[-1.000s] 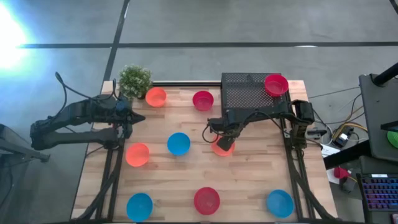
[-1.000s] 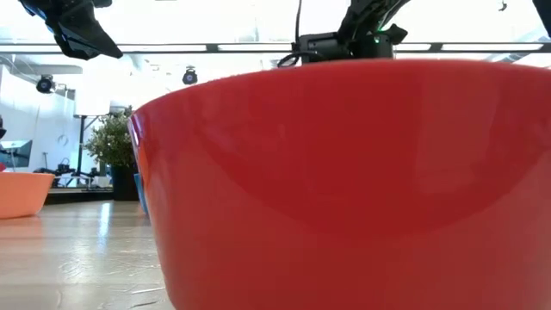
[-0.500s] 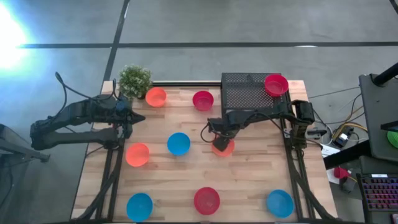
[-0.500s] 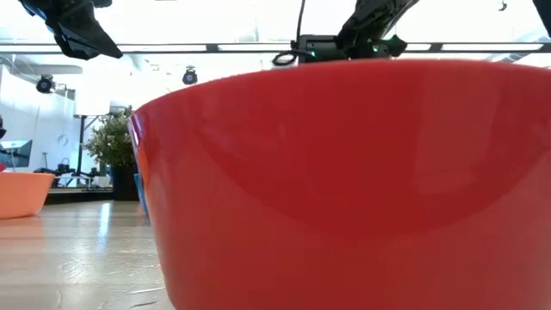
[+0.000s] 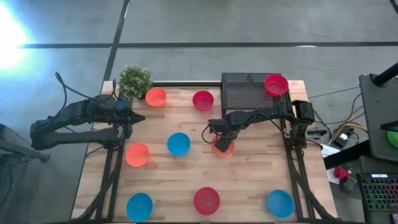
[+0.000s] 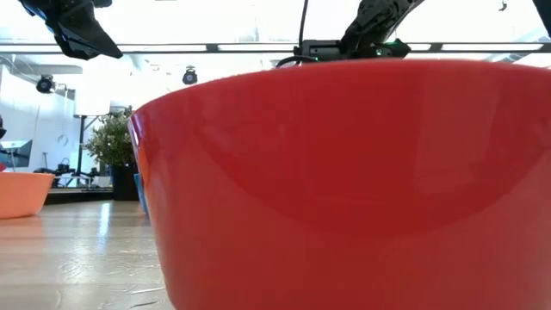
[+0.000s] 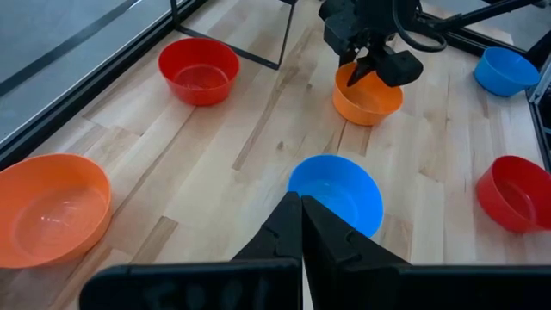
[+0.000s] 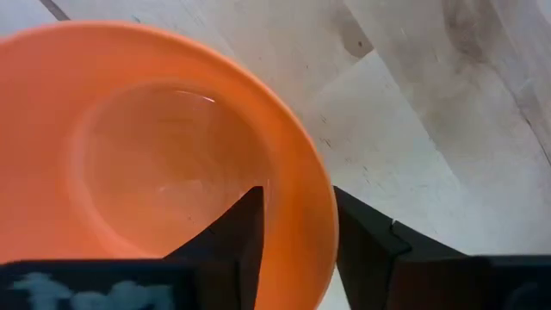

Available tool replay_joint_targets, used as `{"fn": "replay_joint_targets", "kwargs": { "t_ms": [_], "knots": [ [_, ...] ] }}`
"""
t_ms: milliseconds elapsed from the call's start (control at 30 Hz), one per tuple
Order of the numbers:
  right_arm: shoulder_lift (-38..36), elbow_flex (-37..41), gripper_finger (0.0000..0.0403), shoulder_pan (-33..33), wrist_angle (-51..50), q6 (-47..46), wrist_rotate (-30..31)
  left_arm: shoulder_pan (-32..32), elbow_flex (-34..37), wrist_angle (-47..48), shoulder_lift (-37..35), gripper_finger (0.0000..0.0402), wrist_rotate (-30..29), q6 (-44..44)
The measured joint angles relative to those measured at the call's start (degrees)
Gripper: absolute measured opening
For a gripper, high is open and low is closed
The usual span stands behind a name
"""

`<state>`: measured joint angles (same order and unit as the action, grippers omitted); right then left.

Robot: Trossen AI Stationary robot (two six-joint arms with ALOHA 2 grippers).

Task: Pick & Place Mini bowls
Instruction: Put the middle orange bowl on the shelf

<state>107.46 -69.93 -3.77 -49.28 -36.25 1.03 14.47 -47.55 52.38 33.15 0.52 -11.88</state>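
Observation:
Nine mini bowls show in the high view. An orange bowl sits mid-table under my right gripper, whose fingers stand astride its rim. Others rest on their bases: orange, red, blue, orange, blue, red, blue. One red bowl sits on a black mesh box. My left gripper is shut and hovers near the table's left side, above the wood, short of the blue bowl. My right gripper is closing on the orange bowl's rim, on its far side. One finger is inside the bowl and one is outside. The fingers come from above, pointing down. The bowl sits upright with its base on the table.
A small potted plant stands at the far left corner. The black mesh box fills the far right part of the table. The near red bowl blocks most of the low view. Bare wood lies between the bowls.

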Motion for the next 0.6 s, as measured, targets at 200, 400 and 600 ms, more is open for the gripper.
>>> {"fn": "replay_joint_targets", "kwargs": {
  "t_ms": [200,400,600],
  "knots": [
    [0.00,0.00,0.0057,0.00,0.07,0.00,-0.02,-0.01,0.00,-0.02,0.02,0.0000,-0.14,0.06],
    [-0.22,-0.04,0.0012,-0.09,0.28,-0.02,-2.59,-0.01,0.00,-0.02,0.00,0.0000,-0.16,0.18],
    [-0.23,-0.04,0.0009,-0.07,0.24,0.13,-4.17,0.01,0.00,-0.02,0.00,0.0000,-0.18,0.20]
  ]
}}
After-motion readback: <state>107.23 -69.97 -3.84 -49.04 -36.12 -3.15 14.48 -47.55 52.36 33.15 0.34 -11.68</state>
